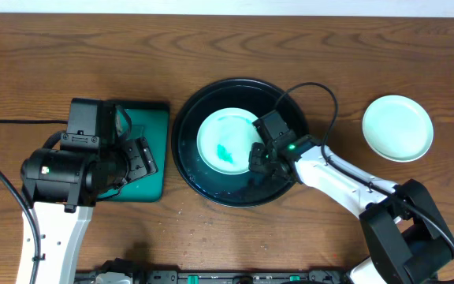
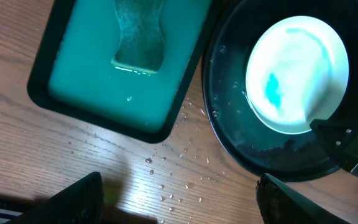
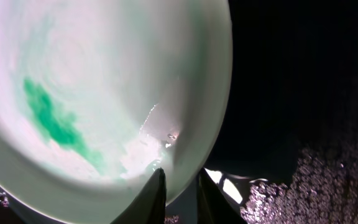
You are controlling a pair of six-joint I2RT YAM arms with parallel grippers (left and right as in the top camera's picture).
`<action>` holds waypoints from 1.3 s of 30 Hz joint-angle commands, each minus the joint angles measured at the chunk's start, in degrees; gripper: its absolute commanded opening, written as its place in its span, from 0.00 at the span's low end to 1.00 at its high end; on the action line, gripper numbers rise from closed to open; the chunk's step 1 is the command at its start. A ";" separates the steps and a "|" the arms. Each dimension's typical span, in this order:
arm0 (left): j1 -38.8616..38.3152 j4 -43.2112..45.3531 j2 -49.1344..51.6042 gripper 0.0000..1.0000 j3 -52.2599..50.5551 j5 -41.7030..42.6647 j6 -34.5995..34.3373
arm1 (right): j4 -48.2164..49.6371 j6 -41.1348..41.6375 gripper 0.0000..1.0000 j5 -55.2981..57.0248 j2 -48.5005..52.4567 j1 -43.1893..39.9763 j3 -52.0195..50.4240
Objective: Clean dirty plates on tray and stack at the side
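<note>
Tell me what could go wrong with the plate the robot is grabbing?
The right gripper seems about to pinch just the thin rim of the smeared plate. The plate looks wet, so it might slip and drop back into the black tray. If the plate tips while being lifted, the teal smear could drip onto the table, which has water drops on it.

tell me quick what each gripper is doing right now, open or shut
Left gripper: open, holding nothing.
Right gripper: slightly open at the rim of the smeared plate in the black tray.
</note>
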 commanded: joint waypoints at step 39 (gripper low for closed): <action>-0.22 -0.61 0.22 0.79 -0.50 -0.11 -0.48 | 6.10 -22.67 0.46 -2.19 -7.41 6.16 0.31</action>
